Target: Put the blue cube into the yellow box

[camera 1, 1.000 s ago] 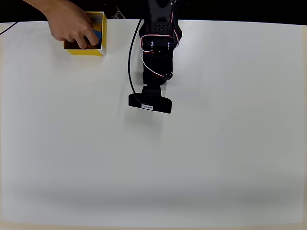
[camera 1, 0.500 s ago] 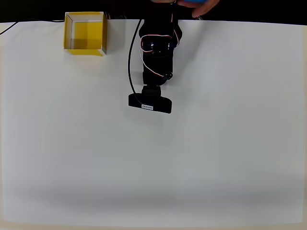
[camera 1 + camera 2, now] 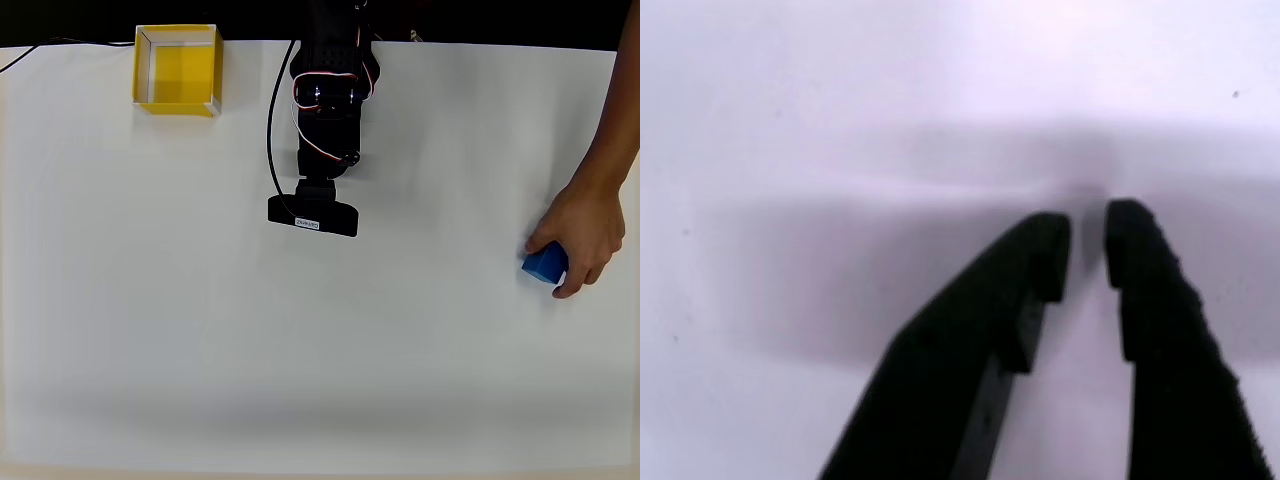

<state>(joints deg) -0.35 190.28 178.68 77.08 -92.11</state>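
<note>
The yellow box [image 3: 178, 70] stands open-topped and empty at the table's far left corner in the overhead view. Far to the right lies the blue cube [image 3: 544, 264] on the table, with a person's hand [image 3: 585, 235] closed around its right side. My black arm [image 3: 325, 120] reaches down from the top centre and ends at its wrist camera block [image 3: 312, 215], well apart from both. In the wrist view my gripper [image 3: 1087, 240] hangs over bare white table, its two fingertips [image 3: 1050, 245] almost touching with nothing between them.
The person's forearm [image 3: 622, 120] comes in over the right edge of the table. A black cable [image 3: 271, 130] runs beside my arm. The white table [image 3: 320, 360] stretches wide and bare in front of the arm.
The hand took the blue cube out of the yellow box, carried it behind my arm, and now holds it on the table at the right. My arm has not moved.
</note>
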